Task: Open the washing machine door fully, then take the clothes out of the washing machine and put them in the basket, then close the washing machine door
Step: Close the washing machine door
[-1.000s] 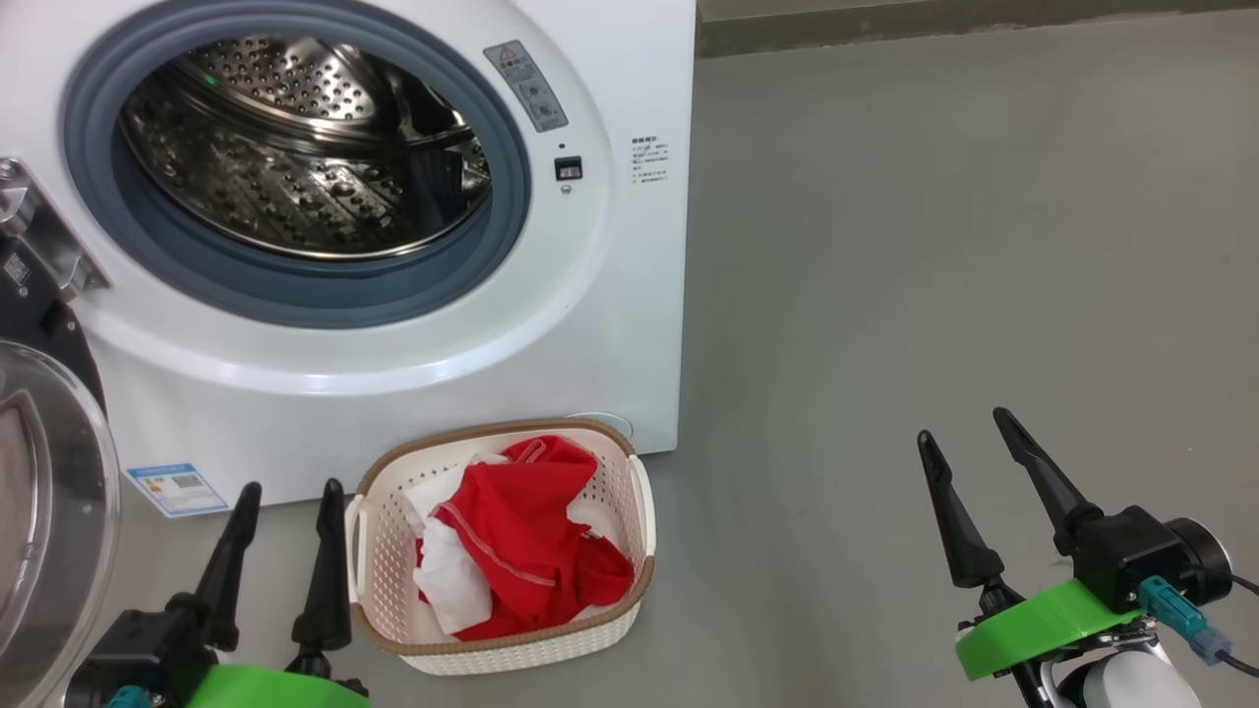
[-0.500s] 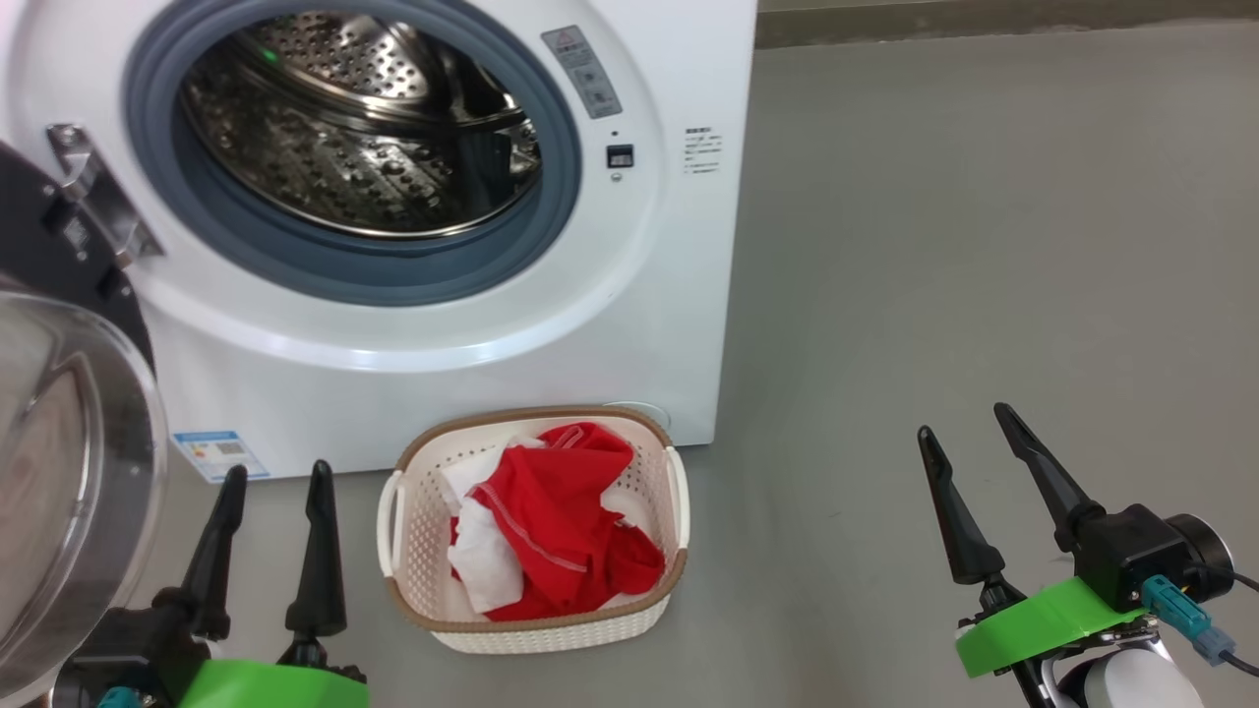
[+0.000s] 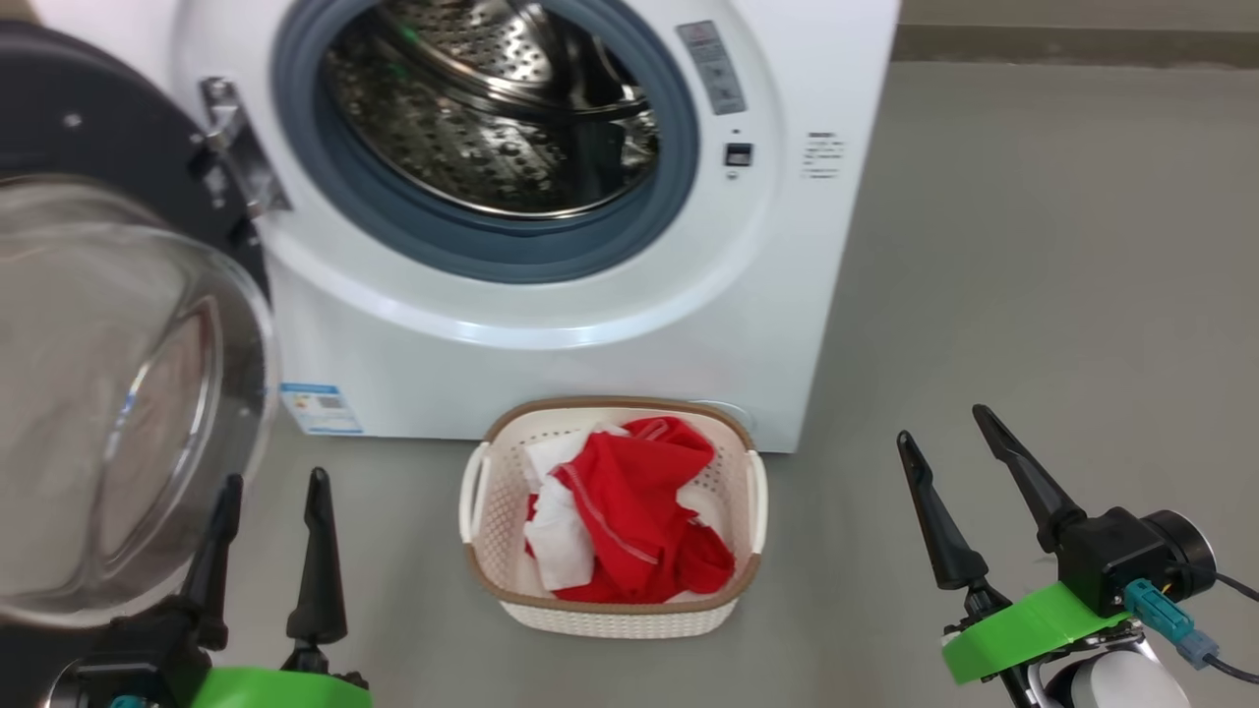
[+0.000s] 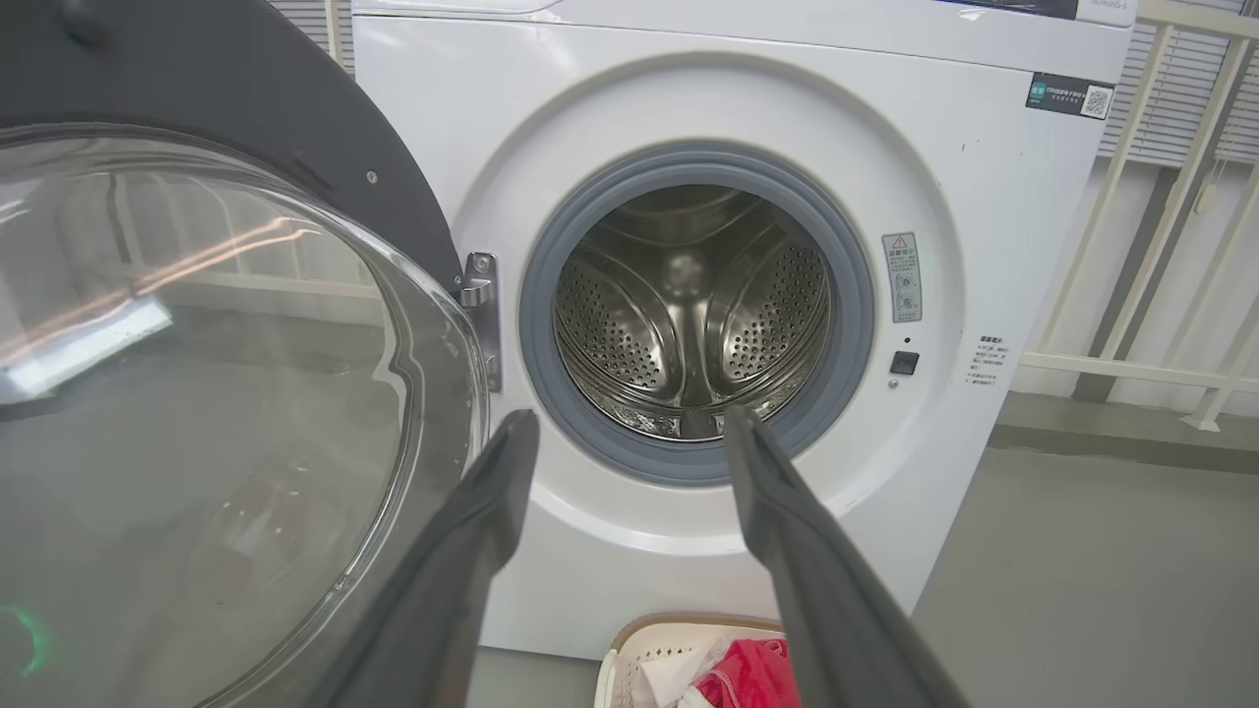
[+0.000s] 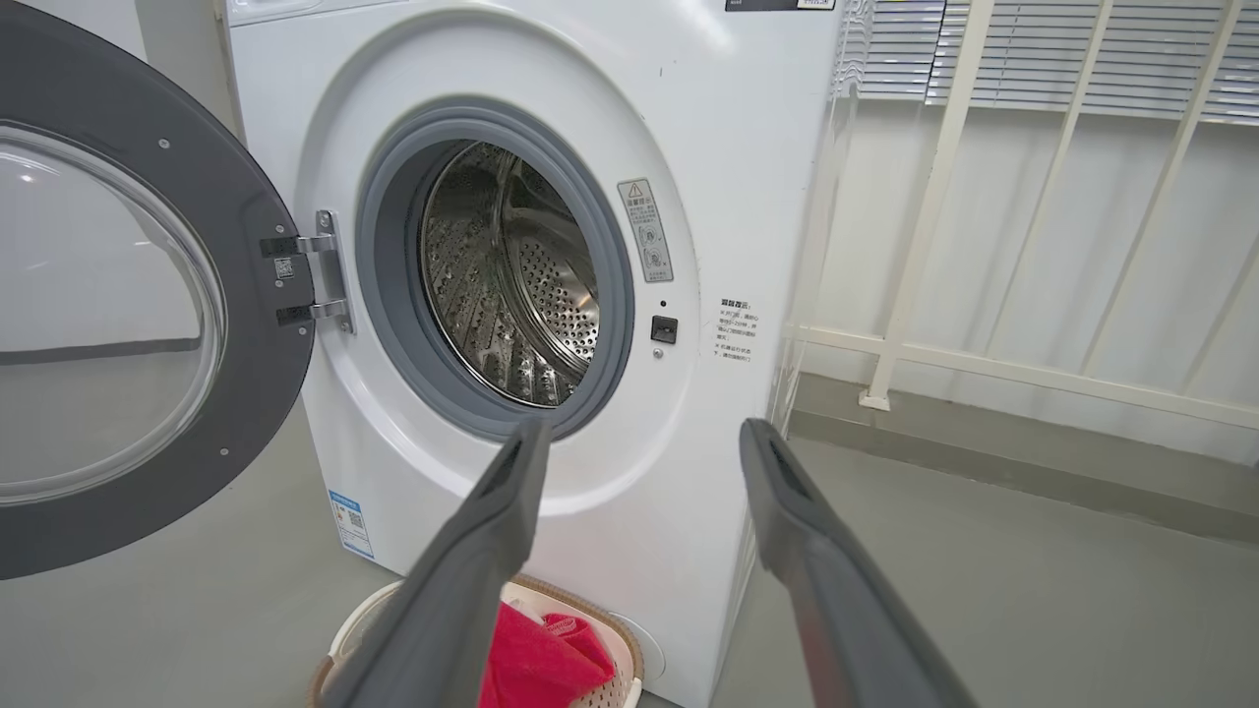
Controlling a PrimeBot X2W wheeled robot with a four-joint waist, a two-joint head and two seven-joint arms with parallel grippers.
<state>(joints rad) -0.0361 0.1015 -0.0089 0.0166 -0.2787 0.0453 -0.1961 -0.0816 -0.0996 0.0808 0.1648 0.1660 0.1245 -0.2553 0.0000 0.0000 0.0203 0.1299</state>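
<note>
Door (image 3: 118, 383) hangs wide open at 9 o'clock in the head view, hinged (image 3: 231, 138) on the left of the washer (image 3: 551, 334). The drum (image 3: 492, 118) sits at 12 o'clock and looks empty in all three views. Red-and-white clothes (image 3: 629, 511) lie piled in the basket (image 3: 629, 619), which stands on the floor (image 3: 984, 246) at 6 o'clock from the drum, just in front of the washer. So unloading looks done and the step in hand is probably closing the door. Left gripper (image 3: 275, 479) is at 7 o'clock with fingers apart and holding nothing, just beside the door's glass bowl; whether it touches is not clear. Right gripper (image 3: 941, 425) is at 4 o'clock, also spread and empty, well apart from everything. To do it well, the left arm is the obvious choice. It should get behind the door and press on the black rim near the free edge, far from the hinge, not on the bulging glass, where the fingers would likely slip. The free edge is cut off at the left of the frames, so the reach is hard to judge. The push should follow the door's arc toward 3 o'clock and end with a firm press at the latch side. The basket lies under that arc and looks low enough to clear, though that needs watching. The right gripper should keep out of the swing.
</note>
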